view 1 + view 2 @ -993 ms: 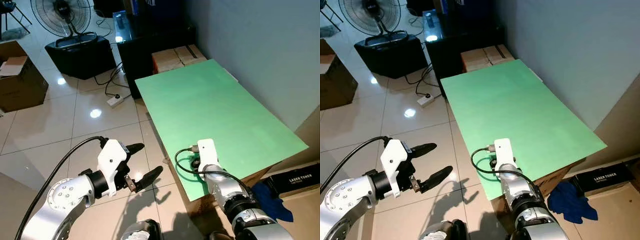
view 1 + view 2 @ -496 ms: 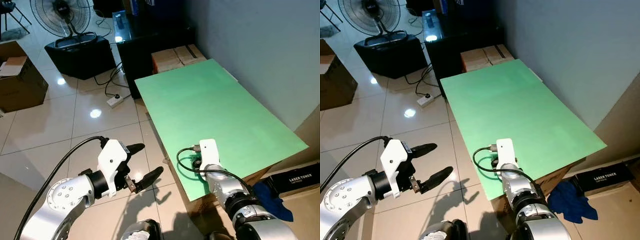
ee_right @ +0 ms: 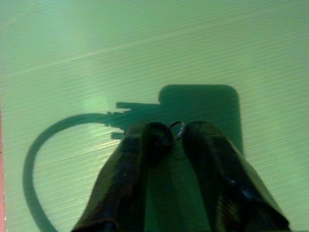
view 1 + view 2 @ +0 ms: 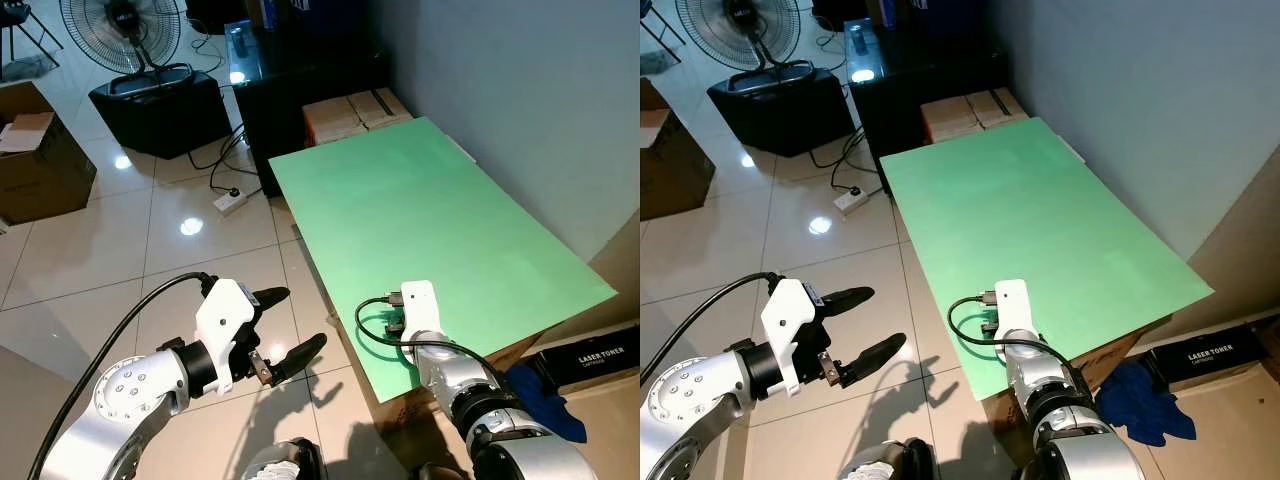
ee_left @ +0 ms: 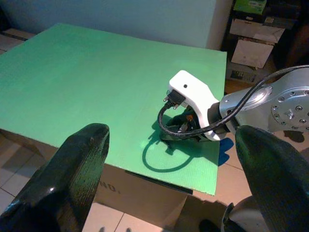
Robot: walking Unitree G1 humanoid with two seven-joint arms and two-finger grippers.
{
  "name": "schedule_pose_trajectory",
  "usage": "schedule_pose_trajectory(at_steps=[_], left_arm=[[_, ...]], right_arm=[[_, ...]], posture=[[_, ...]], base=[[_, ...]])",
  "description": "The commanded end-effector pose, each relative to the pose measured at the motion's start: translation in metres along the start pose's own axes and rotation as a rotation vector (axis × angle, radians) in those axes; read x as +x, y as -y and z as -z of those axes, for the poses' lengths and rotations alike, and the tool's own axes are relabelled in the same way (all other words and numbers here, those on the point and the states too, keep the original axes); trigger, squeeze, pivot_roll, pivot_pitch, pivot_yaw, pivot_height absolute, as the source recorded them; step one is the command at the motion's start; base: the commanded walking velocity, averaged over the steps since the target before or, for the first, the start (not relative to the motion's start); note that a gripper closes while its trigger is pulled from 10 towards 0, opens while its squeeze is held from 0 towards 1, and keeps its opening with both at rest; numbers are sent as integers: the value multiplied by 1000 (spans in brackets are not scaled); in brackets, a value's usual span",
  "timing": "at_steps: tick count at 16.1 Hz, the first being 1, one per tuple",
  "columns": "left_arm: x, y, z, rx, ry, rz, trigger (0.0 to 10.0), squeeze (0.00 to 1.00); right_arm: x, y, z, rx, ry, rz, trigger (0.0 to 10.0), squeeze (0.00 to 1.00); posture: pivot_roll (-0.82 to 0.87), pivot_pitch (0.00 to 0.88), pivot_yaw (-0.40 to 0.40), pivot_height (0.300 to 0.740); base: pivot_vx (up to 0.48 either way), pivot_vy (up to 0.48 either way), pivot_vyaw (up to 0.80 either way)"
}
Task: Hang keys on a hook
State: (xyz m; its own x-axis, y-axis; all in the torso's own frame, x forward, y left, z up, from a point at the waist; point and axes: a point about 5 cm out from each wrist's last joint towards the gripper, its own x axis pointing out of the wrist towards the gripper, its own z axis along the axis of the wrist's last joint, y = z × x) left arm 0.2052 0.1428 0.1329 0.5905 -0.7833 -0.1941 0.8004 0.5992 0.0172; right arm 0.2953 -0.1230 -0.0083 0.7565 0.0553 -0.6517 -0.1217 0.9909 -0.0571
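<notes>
My right gripper points down at the green board close to its near edge, under the white wrist housing. In the right wrist view its two black fingers meet at the tips around a small metal key ring that rests on the board. The left wrist view shows the same gripper pressed to the board with a bit of orange beside it. My left gripper hangs open over the floor tiles, left of the board, holding nothing.
The board lies on a cardboard box against a grey wall. A black cable loops from the right wrist. Behind stand a black cabinet, a fan, a power strip and cartons. A blue cloth lies at the right.
The right wrist has crept slightly to the right over the board. The left arm has stayed where it was.
</notes>
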Motion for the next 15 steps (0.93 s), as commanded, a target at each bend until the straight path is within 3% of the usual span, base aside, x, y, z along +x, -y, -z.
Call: schedule_pose_trajectory(at_steps=[1, 12, 15], left_arm=[[-4, -1, -3, 6, -2, -1, 10000, 0], [-1, -1, -4, 9, 2, 2, 10000, 0], [-1, -1, -5, 12, 2, -2, 10000, 0]], right_arm=[[1, -3, -2, 13, -1, -16, 0, 0], [1, 0, -2, 30, 9, -6, 0, 0], [0, 5, -15, 66, 99, 21, 0, 0]], posture=[[139, 86, 144, 740], [139, 84, 147, 740], [140, 83, 147, 740]], base=[[0, 0, 0], [0, 0, 0], [0, 0, 0]])
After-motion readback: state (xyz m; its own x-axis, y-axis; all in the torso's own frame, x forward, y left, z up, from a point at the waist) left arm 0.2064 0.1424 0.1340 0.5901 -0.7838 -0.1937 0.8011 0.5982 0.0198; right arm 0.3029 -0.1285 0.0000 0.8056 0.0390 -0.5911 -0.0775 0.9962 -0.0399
